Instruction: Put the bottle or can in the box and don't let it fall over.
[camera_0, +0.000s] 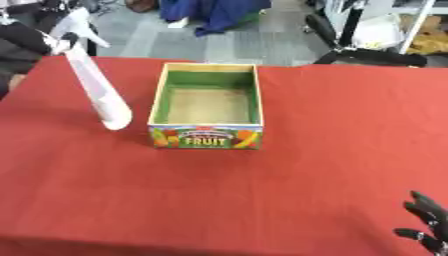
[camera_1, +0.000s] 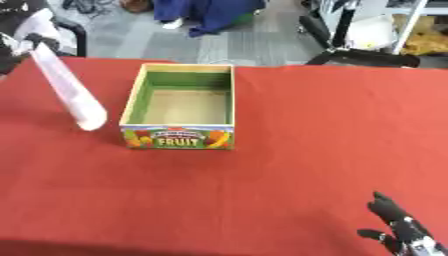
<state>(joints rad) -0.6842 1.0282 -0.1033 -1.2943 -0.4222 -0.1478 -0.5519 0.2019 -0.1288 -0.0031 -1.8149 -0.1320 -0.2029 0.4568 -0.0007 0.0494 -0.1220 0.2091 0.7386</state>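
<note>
A tall white bottle (camera_0: 98, 90) leans steeply at the left of the red table, its top toward the far left and its rounded bottom low beside the box. My left hand (camera_0: 37, 38), black, is shut on the bottle's top end at the upper left corner. I cannot tell whether the bottom touches the cloth. The open wooden box (camera_0: 206, 137) has green inner walls and a "FRUIT" label on its front; it stands in the middle, just right of the bottle, with nothing inside. My right hand (camera_1: 398, 224) rests open at the lower right corner, fingers level, toward the far left.
A red cloth (camera_0: 341, 145) covers the whole table. Beyond the far edge stand a black chair (camera_0: 363, 54) at the right and a blue cloth heap (camera_0: 214, 12) on the grey floor.
</note>
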